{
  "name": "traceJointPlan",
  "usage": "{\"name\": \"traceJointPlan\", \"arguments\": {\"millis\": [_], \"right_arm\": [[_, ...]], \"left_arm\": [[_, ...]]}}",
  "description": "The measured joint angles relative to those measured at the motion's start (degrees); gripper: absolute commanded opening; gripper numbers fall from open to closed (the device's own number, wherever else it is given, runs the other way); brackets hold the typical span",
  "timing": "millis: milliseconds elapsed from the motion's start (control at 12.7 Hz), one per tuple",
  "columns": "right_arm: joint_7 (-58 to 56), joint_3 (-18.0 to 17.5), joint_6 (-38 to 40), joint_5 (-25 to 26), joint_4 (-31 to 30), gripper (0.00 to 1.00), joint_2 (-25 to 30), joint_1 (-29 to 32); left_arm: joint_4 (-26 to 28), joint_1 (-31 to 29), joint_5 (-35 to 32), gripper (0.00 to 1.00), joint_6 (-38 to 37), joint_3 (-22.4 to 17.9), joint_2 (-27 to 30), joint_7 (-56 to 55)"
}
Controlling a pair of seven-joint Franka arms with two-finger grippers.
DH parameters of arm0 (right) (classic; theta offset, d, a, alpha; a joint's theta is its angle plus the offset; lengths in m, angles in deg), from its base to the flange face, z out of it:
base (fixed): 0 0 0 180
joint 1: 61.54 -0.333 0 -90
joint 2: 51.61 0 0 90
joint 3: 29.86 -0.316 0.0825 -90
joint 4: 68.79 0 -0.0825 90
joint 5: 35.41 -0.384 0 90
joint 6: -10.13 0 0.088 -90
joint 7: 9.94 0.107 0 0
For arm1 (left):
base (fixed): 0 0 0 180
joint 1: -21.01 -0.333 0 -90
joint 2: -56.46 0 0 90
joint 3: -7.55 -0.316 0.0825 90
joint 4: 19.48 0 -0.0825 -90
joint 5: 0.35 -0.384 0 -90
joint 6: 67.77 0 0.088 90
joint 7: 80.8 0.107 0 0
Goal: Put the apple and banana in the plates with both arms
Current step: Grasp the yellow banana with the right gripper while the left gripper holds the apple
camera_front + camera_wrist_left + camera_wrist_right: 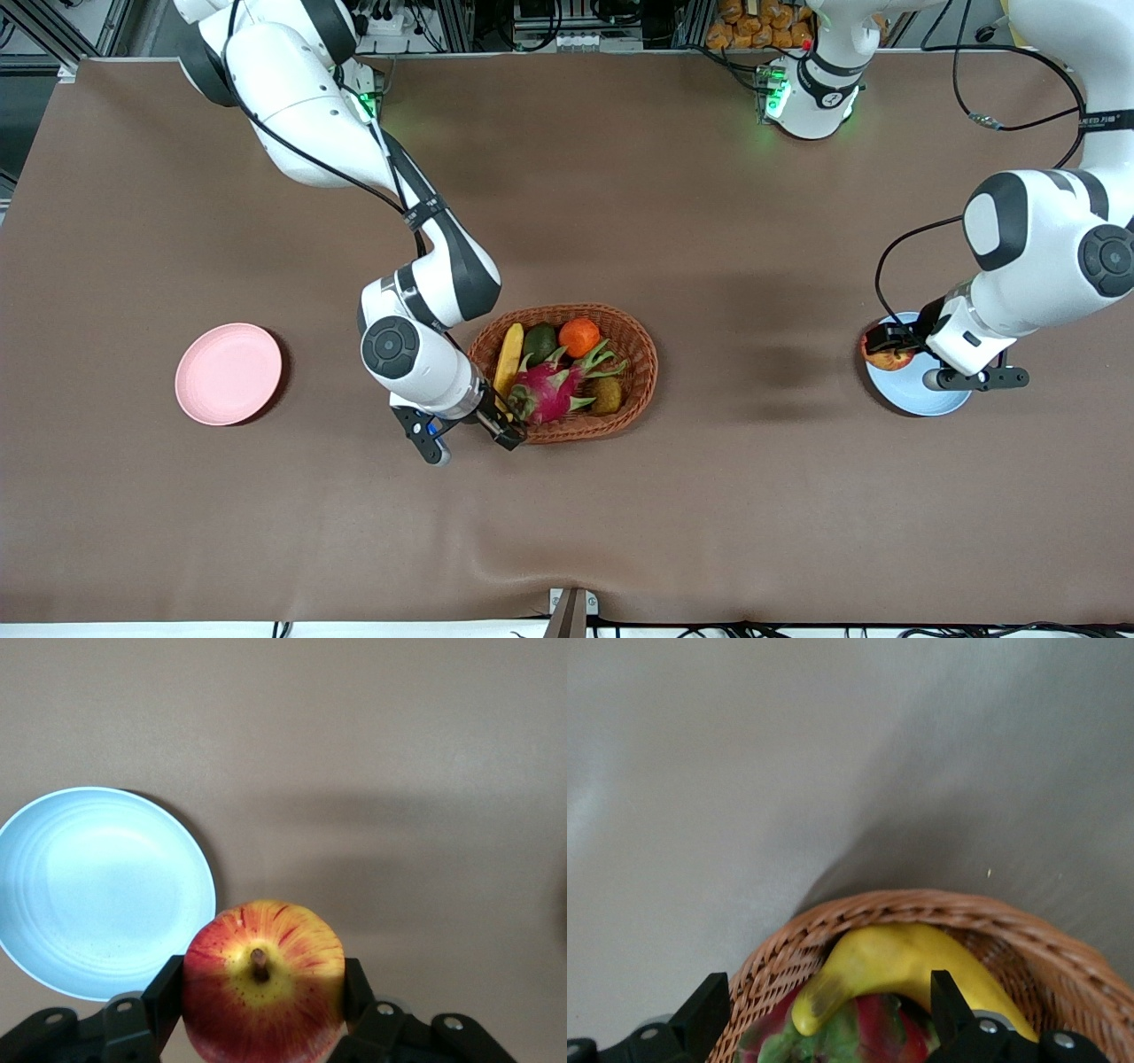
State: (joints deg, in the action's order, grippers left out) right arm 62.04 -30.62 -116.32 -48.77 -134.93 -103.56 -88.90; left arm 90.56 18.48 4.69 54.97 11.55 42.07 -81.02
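Observation:
A red and yellow apple (889, 357) (263, 979) sits between the fingers (164, 992) of my left gripper (889, 347) (263, 997), which is shut on it. It hangs over the rim of the pale blue plate (921, 400) (97, 886), at the left arm's end of the table. My right gripper (493, 427) (828, 1005) is open over the end of the wicker basket (640, 347) (859, 908) nearer the right arm. The yellow banana (509, 354) (912, 961) lies in the basket, its dark tip between the open fingers. The pink plate (229, 373) stands bare toward the right arm's end.
The basket also holds a magenta dragon fruit (549, 394), an orange (578, 337), a dark green fruit (539, 341) and a brown kiwi (607, 394). Brown cloth covers the table.

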Motion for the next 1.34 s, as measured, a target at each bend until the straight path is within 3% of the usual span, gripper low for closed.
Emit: {"name": "traceJointPlan", "arguments": {"millis": [315,629,708,944,1101,1337], "right_arm": [[0.0,-1.1,0.0,-3.3,0.3,1.0,-1.6,0.9],[0.0,-1.3,-0.1,-4.1,0.6,0.48,-2.1,0.9],[0.1,-1.3,-0.1,-4.3,0.6,0.41,-2.1,0.9],[0.5,-1.3,-0.1,-4.4,1.4,0.36,-2.1,1.0],[0.5,-1.3,-0.1,-4.4,1.4,0.2,-2.2,1.1],[0.5,-1.3,-0.1,-4.4,1.4,0.19,-2.3,1.2]], "left_arm": [[1.5,0.0,0.0,0.0,0.0,0.7,1.1,0.0],[1.9,0.0,0.0,0.0,0.0,1.9,1.1,0.0],[2.2,0.0,0.0,0.0,0.0,2.1,1.1,0.0],[3.6,0.0,0.0,0.0,0.0,3.4,1.1,0.0],[3.8,0.0,0.0,0.0,0.2,4.3,1.2,0.0],[3.7,0.1,0.0,0.0,0.6,4.8,1.8,0.1]]}}
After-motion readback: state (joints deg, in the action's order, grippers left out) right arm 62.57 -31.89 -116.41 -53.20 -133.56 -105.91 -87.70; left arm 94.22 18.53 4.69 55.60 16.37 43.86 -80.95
